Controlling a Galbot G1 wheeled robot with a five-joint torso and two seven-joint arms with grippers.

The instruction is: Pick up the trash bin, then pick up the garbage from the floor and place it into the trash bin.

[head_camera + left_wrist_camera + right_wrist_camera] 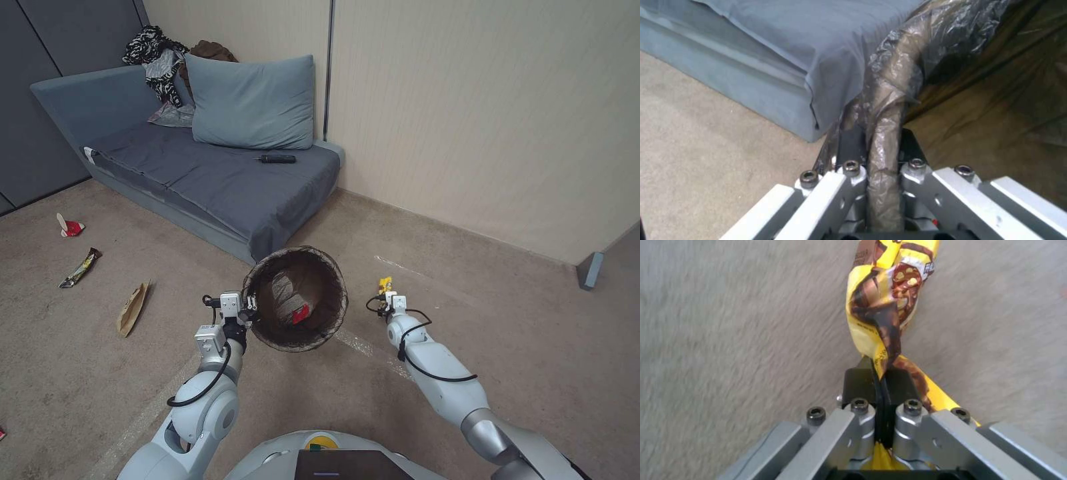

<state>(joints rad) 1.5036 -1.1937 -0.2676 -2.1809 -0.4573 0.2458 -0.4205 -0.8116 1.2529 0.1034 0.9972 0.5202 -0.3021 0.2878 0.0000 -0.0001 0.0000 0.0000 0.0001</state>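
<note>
Left gripper [880, 146] is clamped on the trash bin [297, 298] rim, bin tilted up off the carpet [100, 373] — right gripper [882, 376] pinches a yellow snack wrapper [889, 303].

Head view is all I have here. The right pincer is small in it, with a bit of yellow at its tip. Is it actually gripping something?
Observer: Yes. The right pincer is shut on a yellow snack wrapper with brown print, pinched and twisted between its fingers.
Operator: And the left one, does it have a proper hold of the trash bin?
Observer: The left pincer is shut on the trash bin at its rim, one finger outside, one inside, with the bag liner clamped over the rim.
Operator: Is the wrapper clear of the floor?
Observer: In the right wrist view it hangs with carpet behind it; I cannot tell whether its far end touches.
</note>
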